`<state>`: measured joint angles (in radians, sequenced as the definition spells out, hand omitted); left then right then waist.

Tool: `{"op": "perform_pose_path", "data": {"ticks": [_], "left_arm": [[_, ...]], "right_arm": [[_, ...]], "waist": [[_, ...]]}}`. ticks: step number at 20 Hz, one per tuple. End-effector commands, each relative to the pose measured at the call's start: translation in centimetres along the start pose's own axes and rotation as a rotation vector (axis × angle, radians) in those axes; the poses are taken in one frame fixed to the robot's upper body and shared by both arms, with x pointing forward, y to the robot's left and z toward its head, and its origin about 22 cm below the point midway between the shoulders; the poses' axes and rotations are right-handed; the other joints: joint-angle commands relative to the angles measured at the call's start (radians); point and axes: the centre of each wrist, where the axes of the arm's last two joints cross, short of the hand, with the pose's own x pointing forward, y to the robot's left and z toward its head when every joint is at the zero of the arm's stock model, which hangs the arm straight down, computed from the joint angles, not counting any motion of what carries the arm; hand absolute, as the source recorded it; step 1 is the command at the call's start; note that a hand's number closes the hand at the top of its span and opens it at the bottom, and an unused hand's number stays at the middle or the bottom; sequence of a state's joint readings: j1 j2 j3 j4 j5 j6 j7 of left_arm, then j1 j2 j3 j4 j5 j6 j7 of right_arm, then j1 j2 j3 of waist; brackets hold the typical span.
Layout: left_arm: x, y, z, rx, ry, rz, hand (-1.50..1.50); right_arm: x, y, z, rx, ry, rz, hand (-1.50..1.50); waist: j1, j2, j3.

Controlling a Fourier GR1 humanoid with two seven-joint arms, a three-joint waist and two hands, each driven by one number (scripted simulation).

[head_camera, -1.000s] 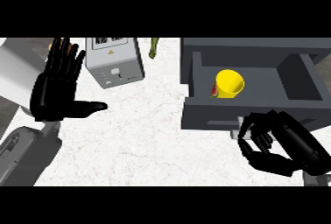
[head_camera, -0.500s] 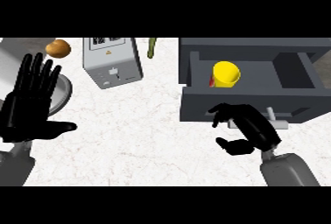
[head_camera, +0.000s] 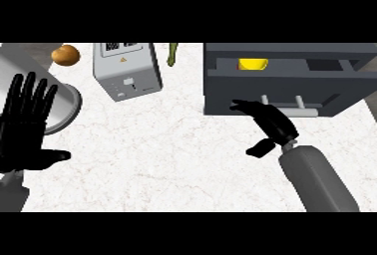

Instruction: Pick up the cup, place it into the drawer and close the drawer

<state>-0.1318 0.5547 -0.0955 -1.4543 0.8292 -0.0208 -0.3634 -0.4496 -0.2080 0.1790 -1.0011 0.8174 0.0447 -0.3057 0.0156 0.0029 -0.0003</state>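
I see a white marbled tabletop [head_camera: 169, 164]. Count:
- One dark grey drawer [head_camera: 221, 92], upper right, partly open.
- One yellow cup [head_camera: 253, 63], inside that drawer.
- One grey box [head_camera: 126, 69], upper centre-left.
- One brown roundish object [head_camera: 66, 55], upper left.

Right hand [head_camera: 271, 123]: fingers extended, empty, at the drawer front. Left hand [head_camera: 28, 127]: spread, empty, left edge.

**One Warning Sign, No Legible Words**

A grey box [head_camera: 127, 69] stood at eleven o'clock on the desk [head_camera: 162, 164], at nine o'clock from the drawer [head_camera: 327, 87]. Its top face bore a small warning triangle [head_camera: 121, 60]. Toward twelve o'clock sat a black-and-white patterned area, too small to make out. No letters or numbers could be read.
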Motion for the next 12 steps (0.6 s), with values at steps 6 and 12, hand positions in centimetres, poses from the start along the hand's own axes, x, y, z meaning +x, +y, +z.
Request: {"op": "perform_pose_path", "data": {"ticks": [6, 12], "left_arm": [[0.8, 1.5, 0.3, -0.024, 0.009, 0.011, -1.5], [-0.5, 1.8, 0.2, -0.033, 0.011, 0.04, -1.5]], "right_arm": [[-3.1, -0.7, -4.0, 0.033, 0.027, -0.101, -1.5], [-4.9, -5.9, -4.9, 0.043, 0.029, -0.091, -1.5]], "waist": [[0.018, 0.008, 0.002], [0.025, 0.015, 0.002]]}}
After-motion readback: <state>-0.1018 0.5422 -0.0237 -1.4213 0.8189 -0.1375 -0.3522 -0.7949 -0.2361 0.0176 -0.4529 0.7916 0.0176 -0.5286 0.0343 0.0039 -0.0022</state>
